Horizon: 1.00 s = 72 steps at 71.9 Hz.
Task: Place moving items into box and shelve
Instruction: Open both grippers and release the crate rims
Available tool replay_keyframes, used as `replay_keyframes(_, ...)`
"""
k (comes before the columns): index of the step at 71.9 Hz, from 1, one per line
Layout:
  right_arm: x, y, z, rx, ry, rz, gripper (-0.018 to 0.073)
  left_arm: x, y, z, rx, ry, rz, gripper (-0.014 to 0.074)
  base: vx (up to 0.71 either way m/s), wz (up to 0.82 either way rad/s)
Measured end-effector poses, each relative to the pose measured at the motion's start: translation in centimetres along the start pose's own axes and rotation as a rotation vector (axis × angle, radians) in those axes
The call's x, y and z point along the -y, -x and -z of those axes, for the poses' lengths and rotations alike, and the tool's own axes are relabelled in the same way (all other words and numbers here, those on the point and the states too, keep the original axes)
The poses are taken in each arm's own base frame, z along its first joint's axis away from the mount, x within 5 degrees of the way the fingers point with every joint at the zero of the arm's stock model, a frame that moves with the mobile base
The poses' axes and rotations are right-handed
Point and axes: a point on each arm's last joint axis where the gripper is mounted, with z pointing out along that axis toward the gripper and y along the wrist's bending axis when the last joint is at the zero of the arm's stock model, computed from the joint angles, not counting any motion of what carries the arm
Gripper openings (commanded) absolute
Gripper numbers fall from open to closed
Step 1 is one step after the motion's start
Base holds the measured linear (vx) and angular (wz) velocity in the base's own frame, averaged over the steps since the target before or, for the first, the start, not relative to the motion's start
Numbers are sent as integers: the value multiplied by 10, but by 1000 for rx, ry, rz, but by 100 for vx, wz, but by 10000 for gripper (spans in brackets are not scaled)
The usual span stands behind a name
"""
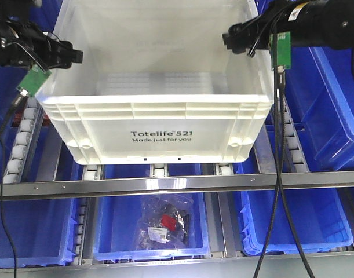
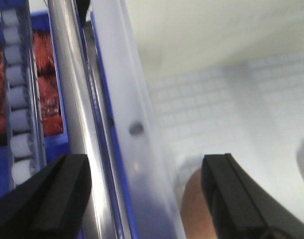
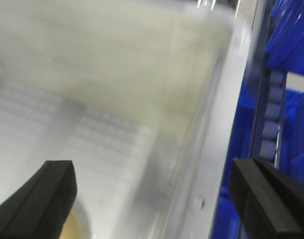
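The left claw point(image 1: 72, 56) straddles the left rim of the box point(image 1: 159, 124), fingers apart, one on each side of the wall. The box sits on the shelf's roller tracks point(image 1: 20, 139), its front edge just behind the metal rail point(image 1: 177, 184). The right claw point(image 1: 232, 37) straddles the right rim, also spread.

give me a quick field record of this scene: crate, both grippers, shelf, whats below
crate: white Totelife crate on the roller shelf; floor mostly bare, something brown or yellowish and rounded near each side wall in the wrist views
left gripper: open, fingers either side of the crate's left wall
right gripper: open, fingers either side of the right wall
contact: cannot tell whether fingers touch the walls
below: blue bin holding bagged dark items with a red piece
sides: more blue bins
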Motion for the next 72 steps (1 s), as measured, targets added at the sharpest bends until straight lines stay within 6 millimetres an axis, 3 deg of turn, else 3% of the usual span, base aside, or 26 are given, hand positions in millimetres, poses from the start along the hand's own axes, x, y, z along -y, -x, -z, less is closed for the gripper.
replay_keyframes(24, 0, 16, 36, 54, -1, 0, 587, 1, 13, 36, 92, -3, 3, 589, 0, 0)
replay_keyframes(49, -2, 10, 51, -41, 22, 2, 580, 1, 8, 53, 53, -6, 2, 589, 0, 0)
replay_keyframes(56, -3, 10, 56, -62, 28, 4, 580, 1, -2, 62, 69, -5, 2, 589, 0, 0)
replay_keyframes(64, -4, 9, 67, -14, 26, -9, 580, 1, -29, 72, 93, -2, 6, 589, 0, 0)
replay_keyframes(72, -5, -10, 81, 74, 10, -33, 580, 1, -55, 85, 128, 0, 7, 589, 0, 0)
